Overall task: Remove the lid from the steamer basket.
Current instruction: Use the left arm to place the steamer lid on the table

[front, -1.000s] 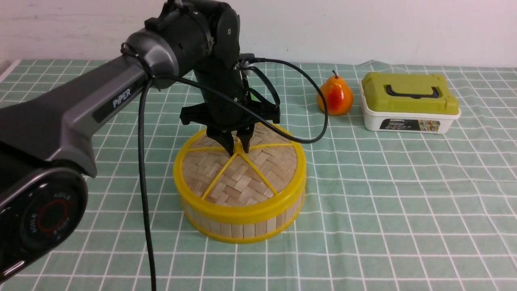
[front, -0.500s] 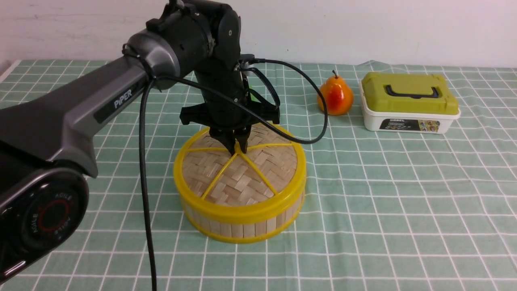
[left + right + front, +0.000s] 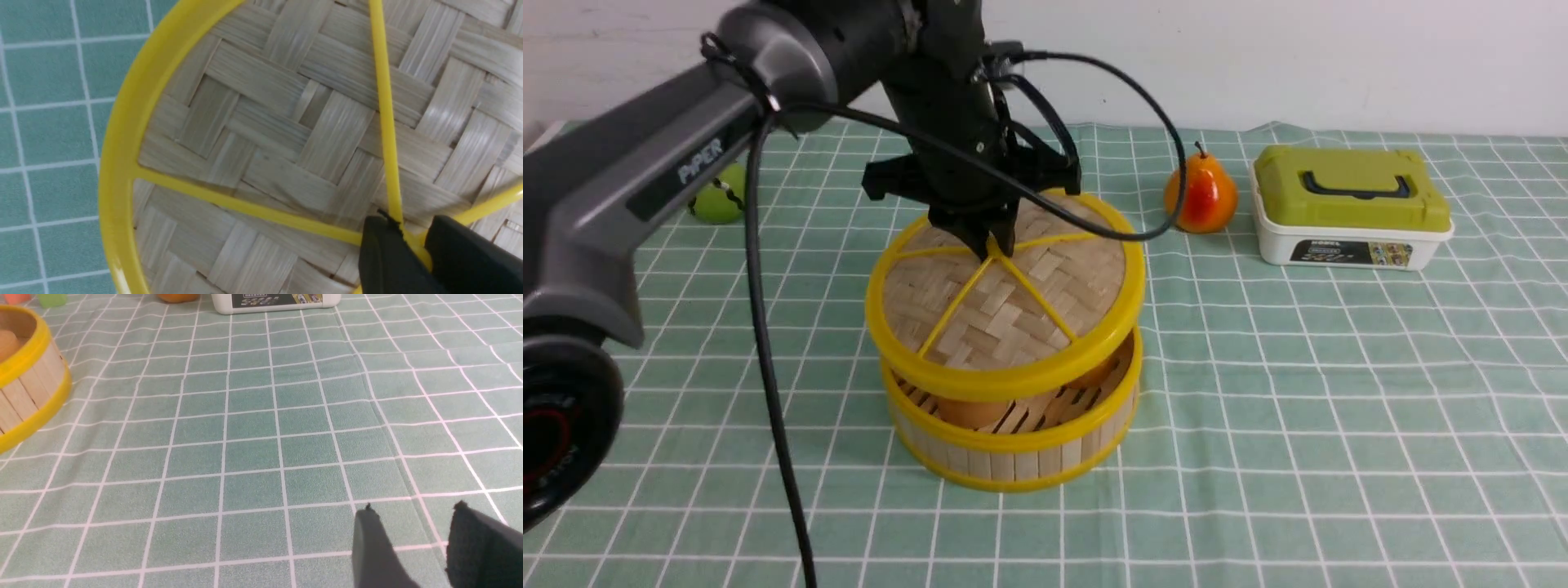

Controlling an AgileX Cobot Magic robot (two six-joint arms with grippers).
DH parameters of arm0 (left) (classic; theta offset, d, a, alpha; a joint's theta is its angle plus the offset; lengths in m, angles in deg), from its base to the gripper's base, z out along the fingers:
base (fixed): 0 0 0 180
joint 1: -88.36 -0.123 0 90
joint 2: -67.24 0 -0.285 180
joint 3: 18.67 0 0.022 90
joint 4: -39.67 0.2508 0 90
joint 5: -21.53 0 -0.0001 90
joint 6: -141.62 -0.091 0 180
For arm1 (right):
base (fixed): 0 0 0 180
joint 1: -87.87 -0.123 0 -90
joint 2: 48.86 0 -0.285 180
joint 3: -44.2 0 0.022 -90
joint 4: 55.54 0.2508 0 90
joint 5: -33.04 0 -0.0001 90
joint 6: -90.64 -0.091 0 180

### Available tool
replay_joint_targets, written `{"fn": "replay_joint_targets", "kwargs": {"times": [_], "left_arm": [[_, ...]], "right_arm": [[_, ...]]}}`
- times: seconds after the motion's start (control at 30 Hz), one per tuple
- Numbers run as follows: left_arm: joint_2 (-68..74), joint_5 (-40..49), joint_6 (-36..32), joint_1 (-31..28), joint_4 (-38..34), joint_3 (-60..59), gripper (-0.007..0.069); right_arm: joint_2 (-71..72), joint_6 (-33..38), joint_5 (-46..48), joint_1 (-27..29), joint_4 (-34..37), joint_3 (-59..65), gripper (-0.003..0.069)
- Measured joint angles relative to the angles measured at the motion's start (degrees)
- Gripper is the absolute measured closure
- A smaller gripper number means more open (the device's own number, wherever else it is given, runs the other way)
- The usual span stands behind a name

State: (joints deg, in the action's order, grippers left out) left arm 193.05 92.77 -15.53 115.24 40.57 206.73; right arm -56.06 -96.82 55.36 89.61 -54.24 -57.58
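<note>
The lid (image 3: 1013, 302), a woven bamboo disc with a yellow rim and spokes, hangs slightly tilted just above the steamer basket (image 3: 1013, 457). My left gripper (image 3: 990, 245) comes down from above and is shut on the lid's central knob (image 3: 416, 245). In the left wrist view the black fingers of the left gripper (image 3: 410, 228) pinch that knob where the spokes of the lid (image 3: 265, 122) meet. The steamer basket (image 3: 32, 384) stands on the cloth, its top uncovered. My right gripper (image 3: 414, 510) is open, low over bare cloth, well clear of the basket.
Brownish round items (image 3: 968, 411) lie inside the basket. A pear (image 3: 1201, 196) and a white box with a green top (image 3: 1347, 208) stand at the back right. A green ball (image 3: 719, 204) lies at the back left. The left arm's cable loops beside the basket.
The left gripper closed on the knob, then rose with the lid. The lid has come off the basket and now hangs above it; the basket stayed put.
</note>
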Motion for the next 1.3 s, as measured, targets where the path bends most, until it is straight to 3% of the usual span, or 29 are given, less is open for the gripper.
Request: {"fn": "replay_joint_targets", "kwargs": {"times": [0.2, 0.33, 0.5, 0.53, 0.63, 0.77, 1.03, 1.3], "left_arm": [[-6.1, 0.0, -2.3, -0.3, 5.9, -0.4, 0.0514], [-11.3, -0.1, -3.6, -3.5, 6.7, -6.3, 0.0514], [-17.5, 0.0, -3.8, -11.4, 6.8, -20.3, 0.0514], [-19.2, 0.0, -3.7, -16.2, 7.1, -27.3, 0.0514], [-19.7, -0.1, -3.4, -22.0, 7.8, -35.1, 0.0514], [-19.7, -5.7, -1.6, -26.5, 7.9, -43.1, 0.0514], [-18.5, -20.6, -1.1, -26.8, 4.9, -46.6, 0.0514], [-13.9, -25.4, -4.0, -26.8, -0.1, -46.7, 0.0514]], "right_arm": [[0.0, 0.0, 0.0, 0.0, 0.0, 0.0, 0.0417], [0.0, 0.0, 0.0, 0.0, 0.0, 0.0, 0.0417], [0.0, 0.0, 0.0, 0.0, 0.0, 0.0, 0.0417], [0.0, 0.0, 0.0, 0.0, 0.0, 0.0, 0.0417], [0.0, 0.0, 0.0, 0.0, 0.0, 0.0, 0.0417], [0.0, 0.0, 0.0, 0.0, 0.0, 0.0, 0.0417], [0.0, 0.0, 0.0, 0.0, 0.0, 0.0, 0.0417], [0.0, 0.0, 0.0, 0.0, 0.0, 0.0, 0.0417]]}}
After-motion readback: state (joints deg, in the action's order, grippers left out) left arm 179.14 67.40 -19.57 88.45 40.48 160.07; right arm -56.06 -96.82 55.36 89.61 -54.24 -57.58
